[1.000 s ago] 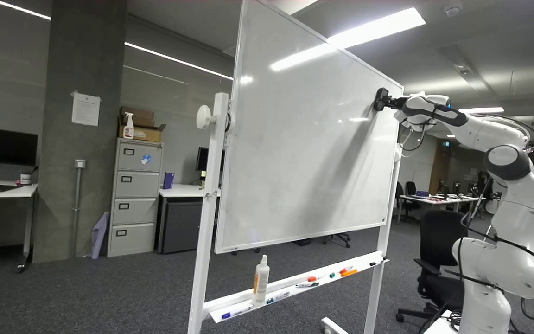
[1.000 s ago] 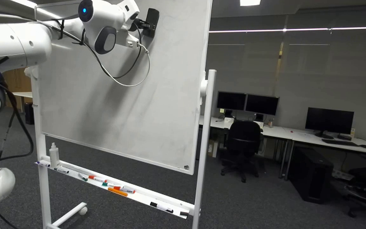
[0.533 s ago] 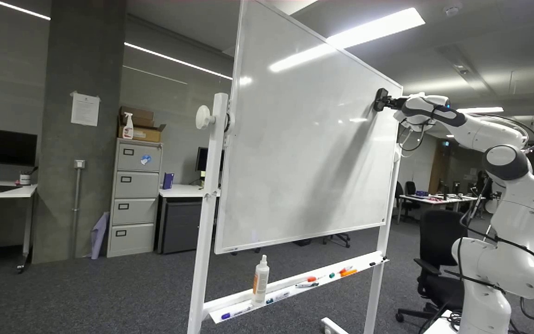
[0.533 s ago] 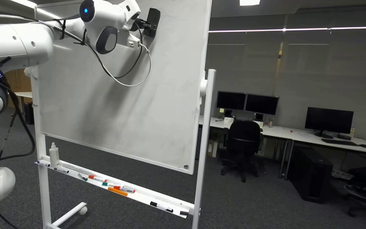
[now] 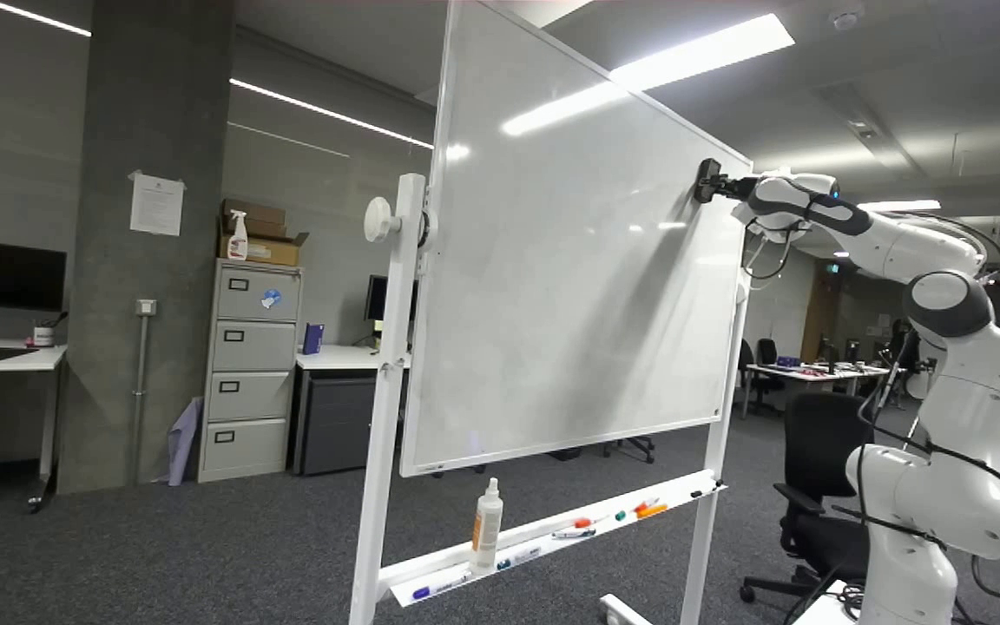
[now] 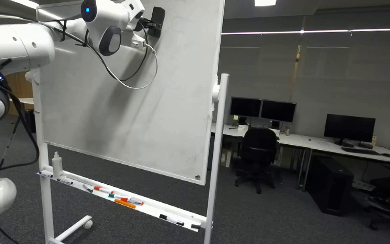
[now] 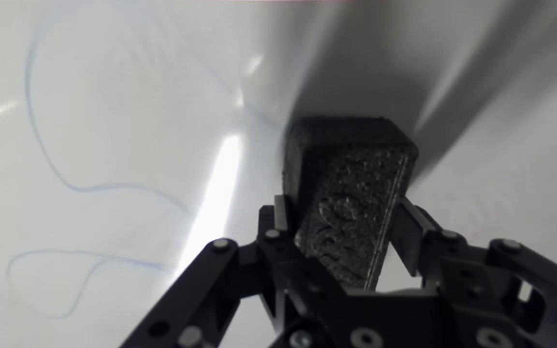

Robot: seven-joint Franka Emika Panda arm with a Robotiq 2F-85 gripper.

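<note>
Gripper (image 7: pixel 345 223) pinching blk whiteboard eraser (image 7: pixel 348 193) by its sides — eraser up at whiteboard's (image 5: pixel 552 304) upper part; full contact or slight gap, can't tell. Faint blue ink lines (image 7: pixel 78 188) on whiteboard. Below whiteboard: pen tray (image 6: pixel 149 209) w/ upright spray btl (image 5: pixel 487 525), orange marker (image 6: pixel 125 203), other markers (image 6: pixel 173 220). In an exterior view, L of whiteboard — grey filing cabinet (image 5: pixel 251 382); in an exterior view, R of whiteboard, twin monitors (image 6: pixel 245 107).
</note>
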